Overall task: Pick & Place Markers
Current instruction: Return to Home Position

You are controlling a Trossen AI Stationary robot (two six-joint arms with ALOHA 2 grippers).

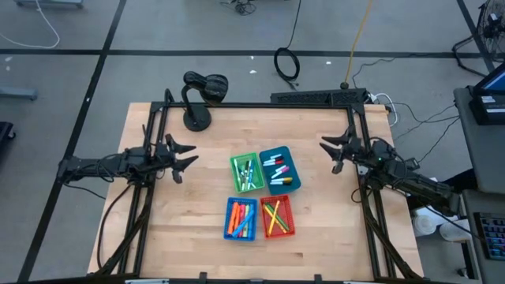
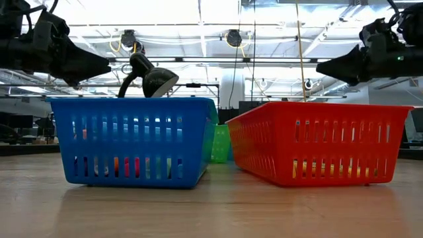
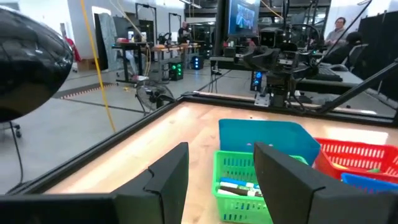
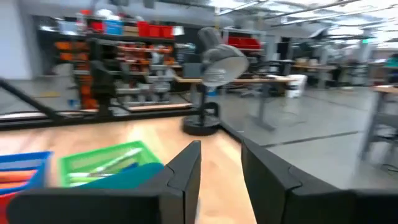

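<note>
The markers lie sorted in four small bins at the table's middle: green and blue ones in the green bin (image 1: 246, 173), white ones with coloured caps in the teal bin (image 1: 280, 170), orange, pink, yellow and blue ones in the blue bin (image 1: 241, 218), yellow and green ones in the red bin (image 1: 277, 216). My left gripper (image 1: 188, 155) hovers open above the table, left of the green bin. My right gripper (image 1: 330, 152) hovers open to the right of the teal bin. In the left wrist view the green bin (image 3: 239, 186) shows between my fingers.
A black desk lamp (image 1: 201, 93) stands at the table's far edge, left of centre. Black frame rails (image 1: 260, 105) run along the far edge and both sides. Bare wood lies around the bins, toward the near edge and both arms.
</note>
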